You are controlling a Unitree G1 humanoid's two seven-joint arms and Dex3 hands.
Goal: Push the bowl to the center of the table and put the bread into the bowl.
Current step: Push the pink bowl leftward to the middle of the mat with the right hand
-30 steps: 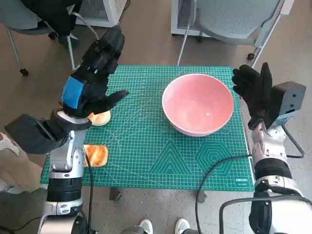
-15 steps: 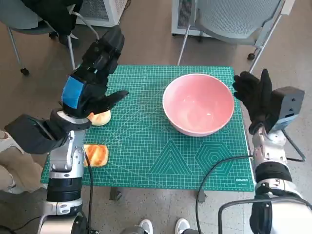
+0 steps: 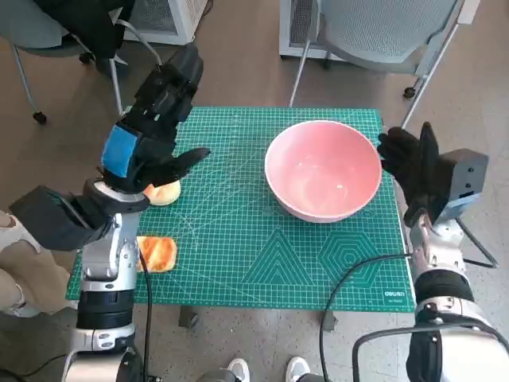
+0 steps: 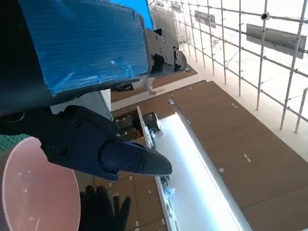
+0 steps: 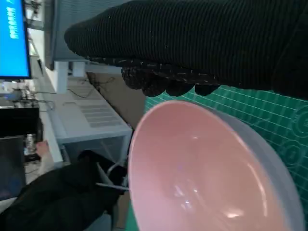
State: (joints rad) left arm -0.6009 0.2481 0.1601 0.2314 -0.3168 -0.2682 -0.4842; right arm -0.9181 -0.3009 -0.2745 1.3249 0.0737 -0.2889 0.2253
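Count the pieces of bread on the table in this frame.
2. One pale bun lies at the mat's left edge, partly hidden under the left hand. One toasted slice lies nearer the robot, beside the left forearm. Neither is in the bowl.

One legible marking is present: the brand name "deli", printed in small white letters on the green cutting mat (image 3: 238, 231) at the mat's corner nearest the robot's right arm, seen in the head view. The mat also carries a printed grid with ruler ticks along its edges, but any numerals there are too small to read. The blue screen (image 5: 12, 38) in the right wrist view shows white marks that cannot be read.
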